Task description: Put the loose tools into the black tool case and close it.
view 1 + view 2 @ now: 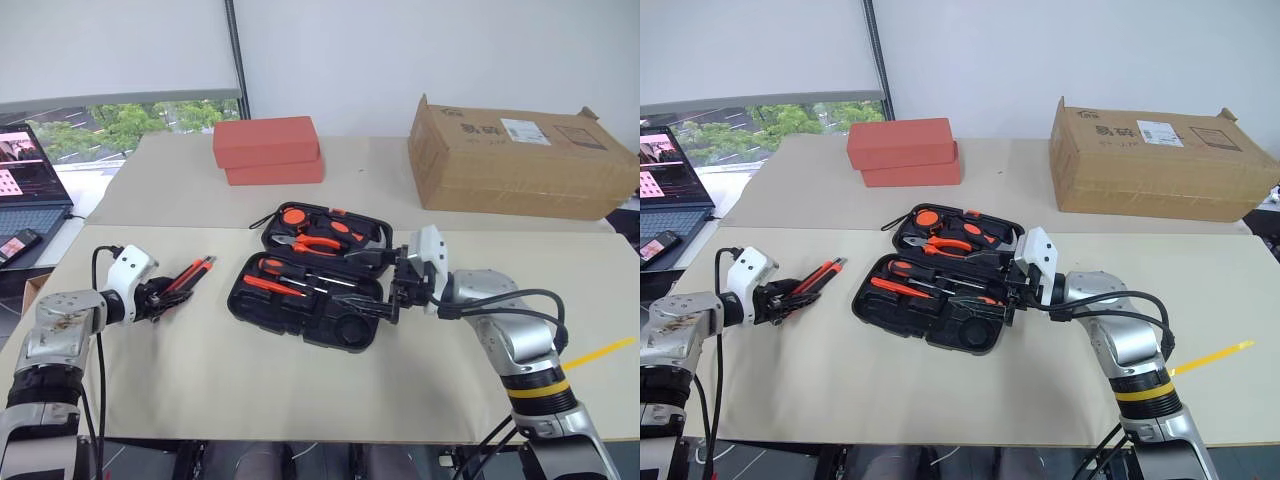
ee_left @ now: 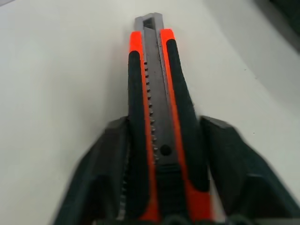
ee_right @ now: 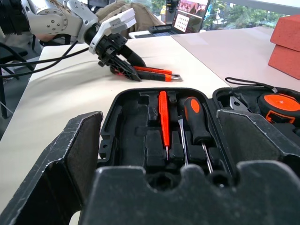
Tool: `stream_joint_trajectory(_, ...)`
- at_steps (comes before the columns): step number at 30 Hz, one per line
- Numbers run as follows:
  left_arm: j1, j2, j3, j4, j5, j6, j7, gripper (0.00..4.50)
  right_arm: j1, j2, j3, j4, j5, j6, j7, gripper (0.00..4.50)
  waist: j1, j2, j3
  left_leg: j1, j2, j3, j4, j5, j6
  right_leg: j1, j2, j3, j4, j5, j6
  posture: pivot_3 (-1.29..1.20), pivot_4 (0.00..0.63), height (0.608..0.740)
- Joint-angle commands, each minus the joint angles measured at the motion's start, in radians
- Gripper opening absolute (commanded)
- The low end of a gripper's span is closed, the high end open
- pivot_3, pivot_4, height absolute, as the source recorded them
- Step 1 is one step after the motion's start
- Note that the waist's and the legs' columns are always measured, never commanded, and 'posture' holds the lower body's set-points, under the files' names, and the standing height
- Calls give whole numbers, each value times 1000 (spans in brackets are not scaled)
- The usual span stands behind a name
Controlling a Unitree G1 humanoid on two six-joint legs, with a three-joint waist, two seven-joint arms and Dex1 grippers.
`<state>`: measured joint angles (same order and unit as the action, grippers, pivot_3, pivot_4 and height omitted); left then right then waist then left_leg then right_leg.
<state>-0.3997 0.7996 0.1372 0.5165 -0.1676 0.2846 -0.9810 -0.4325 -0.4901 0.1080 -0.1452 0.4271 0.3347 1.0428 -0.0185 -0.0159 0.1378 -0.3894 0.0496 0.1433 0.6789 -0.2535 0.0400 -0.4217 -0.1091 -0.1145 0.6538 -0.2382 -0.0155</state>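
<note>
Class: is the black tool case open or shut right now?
Open. The case lies spread flat on the table, both halves facing up, with screwdrivers visible in its slots.

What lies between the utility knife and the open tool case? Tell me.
Bare tabletop lies between the utility knife and the black tool case, as the left eye view shows.

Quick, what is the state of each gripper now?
Left gripper: fingers around the utility knife lying on the table; a firm grip cannot be told.
Right gripper: open, holding nothing, at the black tool case.
</note>
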Motion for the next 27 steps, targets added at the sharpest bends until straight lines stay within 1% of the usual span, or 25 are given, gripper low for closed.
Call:
stream_joint_trajectory(1, -9, 13, 33, 15, -24, -35, -10, 1710, -3, -4, -16, -36, 21, -4, 3, 4500, -1, 0, 0, 0, 0, 0, 0, 0, 0, 0, 0, 0, 1, 0, 0, 0, 150, 711)
stream_joint_trajectory(4, -36, 0, 65, -35, -81, -94, -52, 1710, -5, -3, -19, -34, 26, -6, 9, 4500, 2, -1, 0, -1, 0, 0, 0, 0, 0, -2, 0, 1, 2, 0, 0, 0, 150, 711)
stream_joint_trajectory(6, -67, -6, 72, -82, -120, -103, -85, 1710, -7, -2, -22, -32, 31, -8, 13, 4500, 5, -1, 1, -2, 0, 0, 0, 0, 0, -2, 0, 0, 1, 0, -1, 0, 150, 711)
stream_joint_trajectory(9, -120, -9, 41, -158, -172, -113, -200, 1710, -13, -3, -30, -25, 45, -8, 22, 4500, 14, -2, 1, -4, -1, 0, 1, 1, -1, -2, -1, -2, 0, 0, -1, 0, 150, 711)
stream_joint_trajectory(12, -199, 3, -58, -140, -108, -202, -308, 1710, -22, -8, -38, -12, 56, -7, 33, 4500, 17, -2, 1, -5, -2, 0, 1, 2, -3, -1, -2, -2, -3, 0, -1, 0, 150, 711)
stream_joint_trajectory(15, -312, -51, -153, -118, -105, -274, -446, 1710, -33, -19, -46, 9, 58, -13, 51, 4500, 18, -2, 1, -5, -2, 0, 1, 2, -3, 0, -1, -3, -5, 0, -1, 0, 150, 711)
stream_joint_trajectory(19, -369, -95, -269, -92, -82, -383, -602, 1710, -28, -28, -59, 4, 58, -11, 53, 4500, 13, -2, 1, -7, -2, 0, 1, 2, -4, -1, 1, -4, -6, 0, -1, 0, 150, 711)
stream_joint_trajectory(21, -400, -100, -355, -46, -60, -468, -632, 1710, -11, -37, -70, -12, 63, -6, 50, 4500, 9, -2, 1, -8, -2, 0, 1, 3, -5, -2, 2, -4, -7, 0, 0, 0, 150, 711)
stream_joint_trajectory(24, -463, -87, -510, 110, 1, -678, -633, 1710, 27, -56, -78, -43, 59, 0, 47, 4500, 7, -2, 1, -8, -2, 0, 1, 3, -5, -2, 3, -4, -7, 0, 0, 0, 150, 711)
stream_joint_trajectory(27, -532, -108, -583, 225, -19, -741, -633, 1710, 61, -73, -88, -77, 55, 0, 38, 4500, 6, -2, 1, -8, -2, 0, 1, 2, -3, -2, 2, -3, -8, 0, 0, 0, 150, 711)
